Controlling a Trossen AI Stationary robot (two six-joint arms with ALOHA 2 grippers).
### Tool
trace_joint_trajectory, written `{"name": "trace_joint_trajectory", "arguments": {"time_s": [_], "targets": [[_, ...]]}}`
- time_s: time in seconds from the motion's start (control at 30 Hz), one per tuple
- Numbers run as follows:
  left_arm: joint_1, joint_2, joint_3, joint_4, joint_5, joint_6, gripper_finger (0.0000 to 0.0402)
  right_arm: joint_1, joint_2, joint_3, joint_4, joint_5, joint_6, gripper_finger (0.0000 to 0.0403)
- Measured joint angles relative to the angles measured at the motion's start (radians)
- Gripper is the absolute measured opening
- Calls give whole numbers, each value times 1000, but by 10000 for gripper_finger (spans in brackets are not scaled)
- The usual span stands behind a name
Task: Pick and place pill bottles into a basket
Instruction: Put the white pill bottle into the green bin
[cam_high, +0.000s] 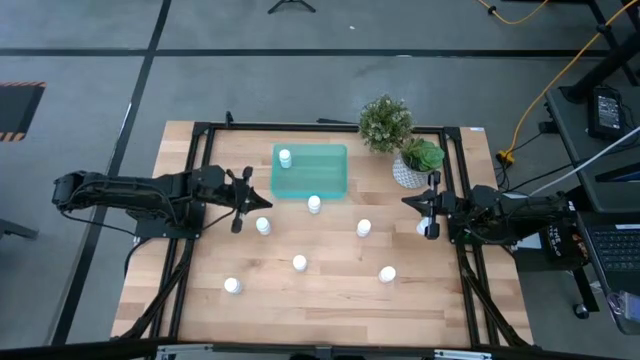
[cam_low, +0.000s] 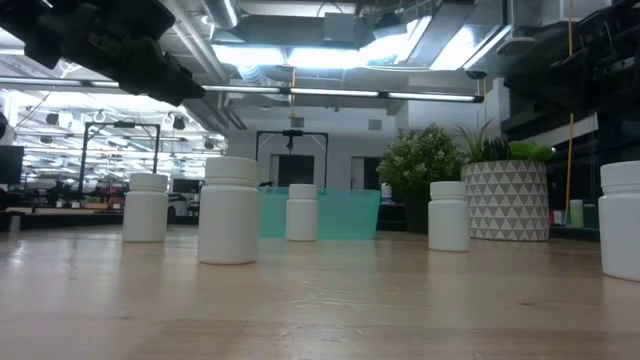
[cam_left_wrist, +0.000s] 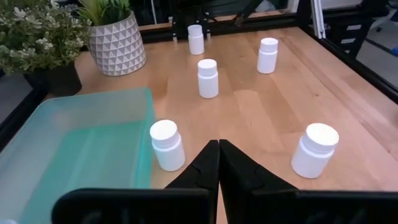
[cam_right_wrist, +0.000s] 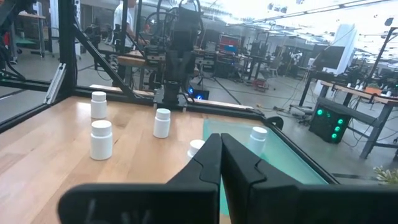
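Bottles: eight small white bottles are counted in the high view; one (cam_high: 285, 157) stands inside the basket at its far left corner, seven remain on the table.
Nearest bottle: one (cam_high: 314, 204) is seen just outside the basket's near edge, touching or almost touching it; whether contact is made cannot be told.
Other bottles: six are scattered over the near half of the table, well apart, all upright; one (cam_high: 263, 226) stands just beside the left gripper, one (cam_high: 421, 227) is partly hidden by the right gripper.
Basket: the teal basket (cam_high: 325, 182) is set on the far middle of the table.
Left gripper: held (cam_high: 238, 215) above the table left of the basket; jaws closed, nothing gripped.
Right gripper: held (cam_high: 430, 221) at the right side, near the pot; jaws closed, nothing gripped.
Progress: judged early; one bottle placed, seven left to be picked.
Surroundings: a white patterned pot (cam_high: 408, 172) and a bushy plant (cam_high: 385, 122) stand right of the basket.
Table: bare wood (cam_high: 330, 290) is shown between the bottles.
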Motion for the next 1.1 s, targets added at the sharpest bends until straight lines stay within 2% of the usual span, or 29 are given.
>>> {"name": "trace_joint_trajectory", "arguments": {"time_s": [0.23, 0.4, 0.63, 0.83, 1.1], "targets": [[0, 0, 0, 0, -6, 11, 12, 0, 4, 0, -1, 0, 21, 10], [0, 0, 0, 0, -6, 11, 11, 0, 60, 5, -7, 0, 48, 9], [0, 0, 0, 0, -6, 4, 4, -1, 229, 102, -64, -1, 151, 9], [0, 0, 0, 0, -6, 4, 8, -1, 406, 197, -66, 46, 141, 9], [0, 0, 0, 0, -6, 3, 4, -1, 594, 340, -78, 50, 99, 9]]}}
